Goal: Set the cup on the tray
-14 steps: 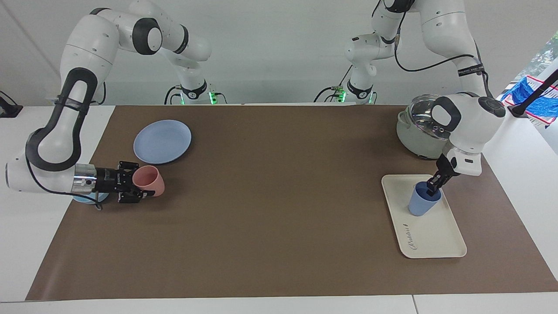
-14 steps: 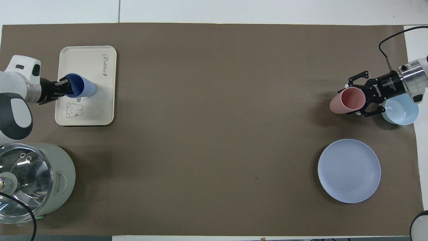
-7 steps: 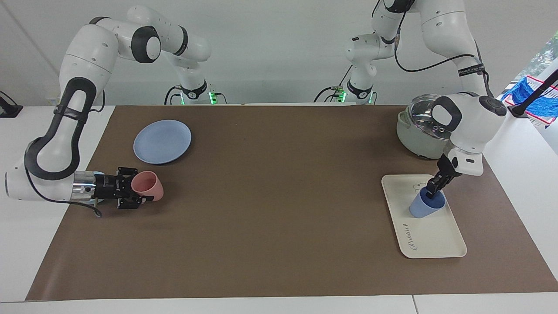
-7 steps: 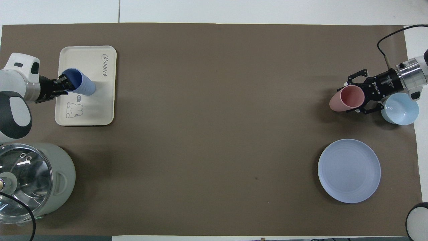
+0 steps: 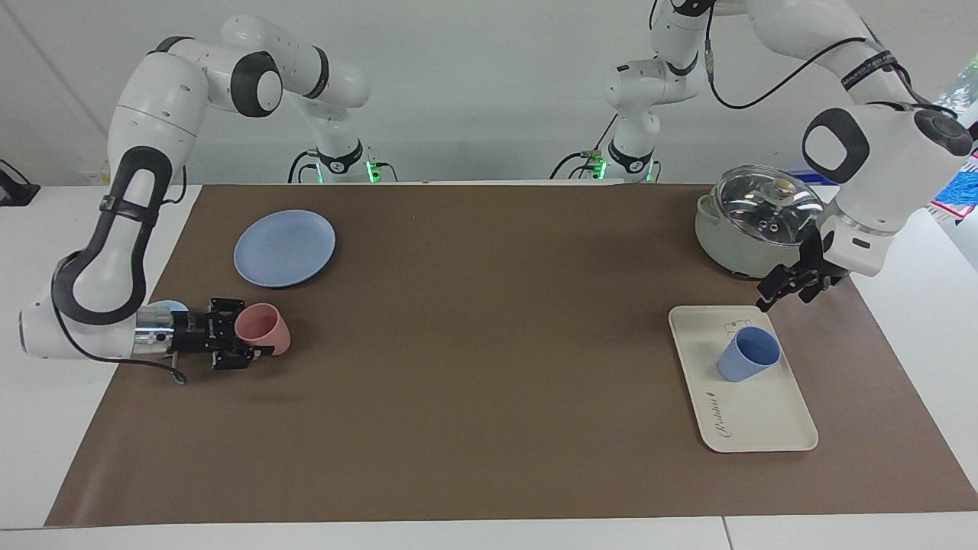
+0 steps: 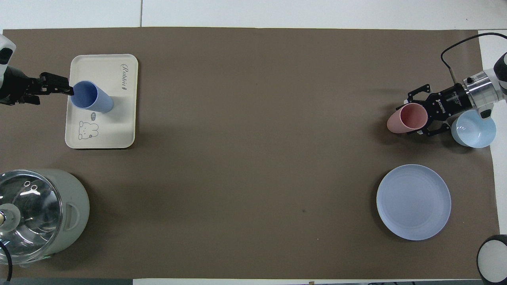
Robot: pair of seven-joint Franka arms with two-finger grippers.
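The blue cup (image 5: pixel 748 353) (image 6: pixel 92 96) is standing upright on the cream tray (image 5: pixel 756 416) (image 6: pixel 115 134), mouth up, in the half of the tray nearer the robots, beside the small rabbit drawing. The tray is lying on the brown mat (image 5: pixel 489 367) (image 6: pixel 253 158) at the left arm's end of the table. The left gripper (image 5: pixel 773 292) (image 6: pixel 61 84) is hanging in the air over the tray — its fingers are parted and holding nothing, clear of the cup. Nearer the robots, a lidded pot (image 5: pixel 749 221) (image 6: pixel 35 213) is sitting on the mat. At the right arm's end, the right gripper (image 5: pixel 252 341) (image 6: pixel 420 114) is lying low over the mat, its fingers closing around a pink cup (image 5: pixel 263 330) (image 6: pixel 408 118) — a light-blue bowl (image 5: pixel 166 308) (image 6: pixel 473 128) is sitting just beside it and a round blue plate (image 5: pixel 284 247) (image 6: pixel 413 202) nearer the robots.
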